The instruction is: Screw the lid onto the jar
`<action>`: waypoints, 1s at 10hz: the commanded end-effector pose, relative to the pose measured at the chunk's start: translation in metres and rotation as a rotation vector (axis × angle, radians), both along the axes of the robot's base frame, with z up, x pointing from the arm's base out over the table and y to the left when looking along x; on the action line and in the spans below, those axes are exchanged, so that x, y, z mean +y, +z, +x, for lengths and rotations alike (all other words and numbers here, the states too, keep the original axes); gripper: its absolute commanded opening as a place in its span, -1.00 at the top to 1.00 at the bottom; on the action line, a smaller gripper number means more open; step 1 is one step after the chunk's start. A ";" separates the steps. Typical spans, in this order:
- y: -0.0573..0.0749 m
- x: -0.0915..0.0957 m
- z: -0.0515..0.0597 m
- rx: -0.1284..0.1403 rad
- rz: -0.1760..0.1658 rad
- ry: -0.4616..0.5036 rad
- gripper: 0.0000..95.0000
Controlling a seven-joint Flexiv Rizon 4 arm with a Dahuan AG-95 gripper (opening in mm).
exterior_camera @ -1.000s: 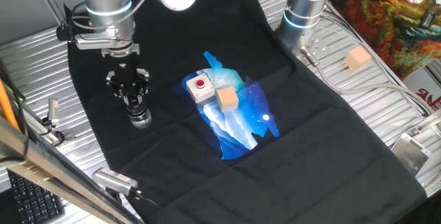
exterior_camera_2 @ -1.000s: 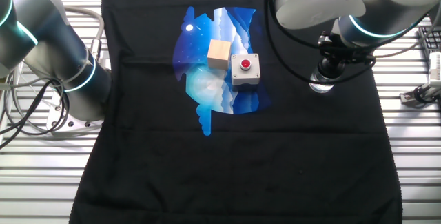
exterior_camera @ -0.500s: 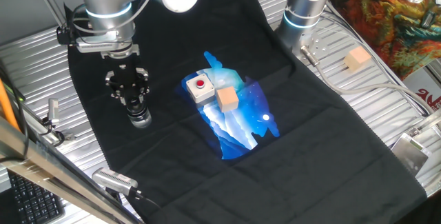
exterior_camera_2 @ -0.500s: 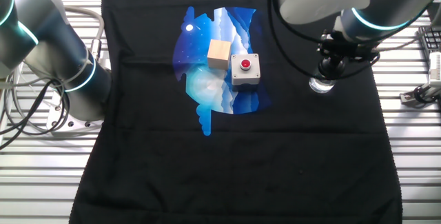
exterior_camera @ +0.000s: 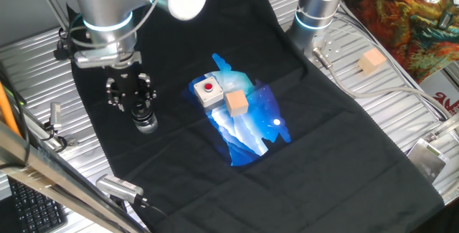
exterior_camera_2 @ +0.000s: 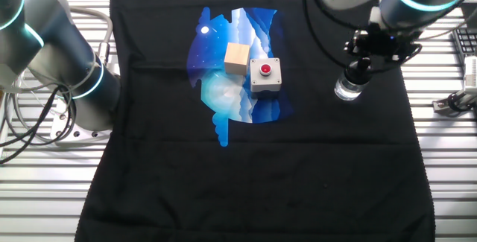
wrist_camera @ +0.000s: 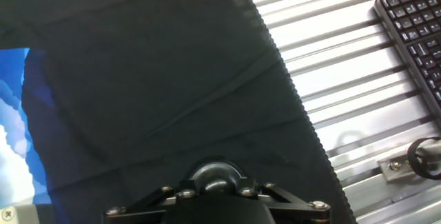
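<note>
— Where are the jar and the lid now?

— The jar (exterior_camera: 146, 123) stands upright on the black cloth (exterior_camera: 186, 183), near the cloth's edge, well apart from the grey box (exterior_camera: 207, 92) and the wooden cube (exterior_camera: 237, 103) in the middle. The lid (exterior_camera_2: 355, 73) sits on top of the jar.

— And the gripper?

— The gripper (exterior_camera: 139, 106) is directly over the lid, its fingers (exterior_camera_2: 362, 64) above it. I cannot tell if they pinch it or are spread.

— How will it handle?

— I judge the glass light, stiff, slippery and breakable. I would hold only the lid's round side and turn gently, because the jar may spin on the soft cloth.
</note>
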State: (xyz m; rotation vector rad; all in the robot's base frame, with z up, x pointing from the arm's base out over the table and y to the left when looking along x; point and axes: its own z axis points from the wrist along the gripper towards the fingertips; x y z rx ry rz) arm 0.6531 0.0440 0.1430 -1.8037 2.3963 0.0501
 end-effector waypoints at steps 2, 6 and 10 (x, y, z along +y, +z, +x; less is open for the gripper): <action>-0.004 -0.002 0.002 0.056 -0.080 -0.046 -0.20; -0.004 -0.002 0.001 0.089 -0.112 -0.037 -0.20; -0.011 -0.005 -0.008 0.109 -0.112 -0.039 -0.20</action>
